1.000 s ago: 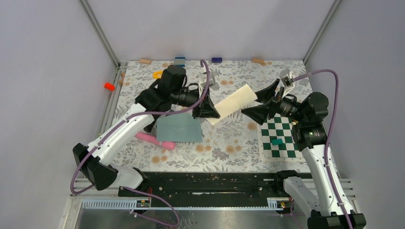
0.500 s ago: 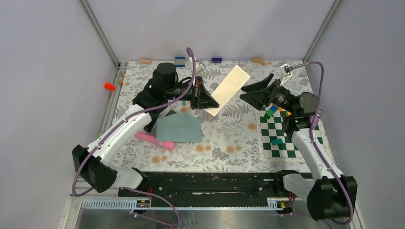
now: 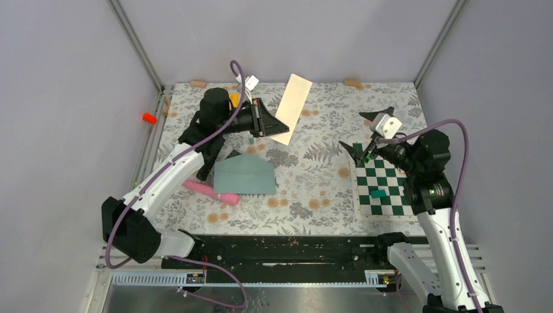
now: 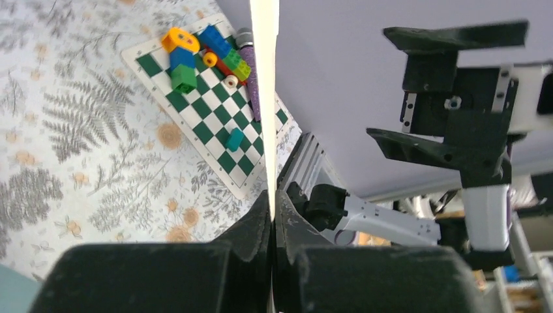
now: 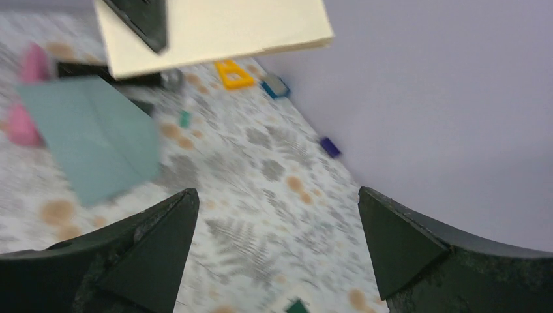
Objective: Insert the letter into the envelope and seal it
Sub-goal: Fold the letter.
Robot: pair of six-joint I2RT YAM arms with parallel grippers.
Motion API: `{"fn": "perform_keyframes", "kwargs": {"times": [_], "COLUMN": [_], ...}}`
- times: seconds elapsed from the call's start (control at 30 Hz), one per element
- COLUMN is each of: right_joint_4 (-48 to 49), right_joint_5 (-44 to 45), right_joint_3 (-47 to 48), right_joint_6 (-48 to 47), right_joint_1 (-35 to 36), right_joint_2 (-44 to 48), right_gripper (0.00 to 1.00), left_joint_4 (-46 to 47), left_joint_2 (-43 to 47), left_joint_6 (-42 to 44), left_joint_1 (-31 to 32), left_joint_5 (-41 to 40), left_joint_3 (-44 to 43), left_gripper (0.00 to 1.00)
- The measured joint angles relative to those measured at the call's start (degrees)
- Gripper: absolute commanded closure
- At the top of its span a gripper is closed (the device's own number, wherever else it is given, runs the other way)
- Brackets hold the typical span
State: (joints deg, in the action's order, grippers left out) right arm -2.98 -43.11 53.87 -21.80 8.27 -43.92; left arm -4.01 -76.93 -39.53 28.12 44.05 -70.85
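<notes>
The letter (image 3: 291, 107) is a cream folded sheet held up off the table at the back, tilted steeply. My left gripper (image 3: 264, 122) is shut on its lower end; in the left wrist view the letter (image 4: 264, 98) shows edge-on, rising from the closed fingertips (image 4: 266, 212). The teal-grey envelope (image 3: 244, 175) lies flat on the floral table in front of the left arm, also seen in the right wrist view as the envelope (image 5: 91, 137). My right gripper (image 3: 364, 134) hangs open and empty over the table right of the letter (image 5: 215, 26), apart from it.
A green-and-white chessboard mat (image 3: 381, 186) with small coloured blocks (image 4: 195, 55) lies under the right arm. A pink object (image 3: 212, 192) lies at the envelope's near-left corner. Small blocks (image 3: 297, 81) line the back edge; a yellow triangle piece (image 5: 235, 73) lies near the left arm.
The left arm has swung the letter back and to the left, tipping it more upright. The right gripper, still open, has drawn away from the letter's far end toward the chessboard mat.
</notes>
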Motion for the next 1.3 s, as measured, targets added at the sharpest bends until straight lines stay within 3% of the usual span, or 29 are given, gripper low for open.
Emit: {"fn": "perform_keyframes", "kwargs": {"times": [0.23,0.37,0.53,0.73,1.07,1.3], "right_joint_4": [-3.0,7.1,24.2,38.0,49.3,57.0], "right_joint_5": [8.8,10.6,10.4,8.3,10.5,14.3], "right_joint_3": [-5.3,-14.6,-27.1,-31.9,-34.8,-35.0], "right_joint_6": [-33.0,-44.2,-48.6,-50.9,-58.3,-61.6], "right_joint_1": [0.8,2.9,6.8,12.4,19.9,21.5], "right_joint_2": [-2.9,-7.5,-11.5,-12.0,-18.9,-24.1], "right_gripper": [0.0,0.0,0.0,0.06,0.22,0.34], "left_joint_4": [5.7,8.3,9.3,9.7,12.0,13.1], "left_joint_2": [-2.9,-8.2,-14.0,-15.8,-15.8,-15.8], "left_joint_6": [-13.7,-18.5,-20.9,-21.9,-22.6,-23.1], "left_joint_1": [-1.3,0.0,3.5,5.5,6.1,6.5], "left_joint_5": [-2.9,-2.9,-2.1,-0.8,-0.5,-0.2], "left_joint_3": [7.9,9.1,9.0,8.8,8.5,8.5], "left_gripper": [1.0,1.0,1.0,1.0,1.0,1.0]}}
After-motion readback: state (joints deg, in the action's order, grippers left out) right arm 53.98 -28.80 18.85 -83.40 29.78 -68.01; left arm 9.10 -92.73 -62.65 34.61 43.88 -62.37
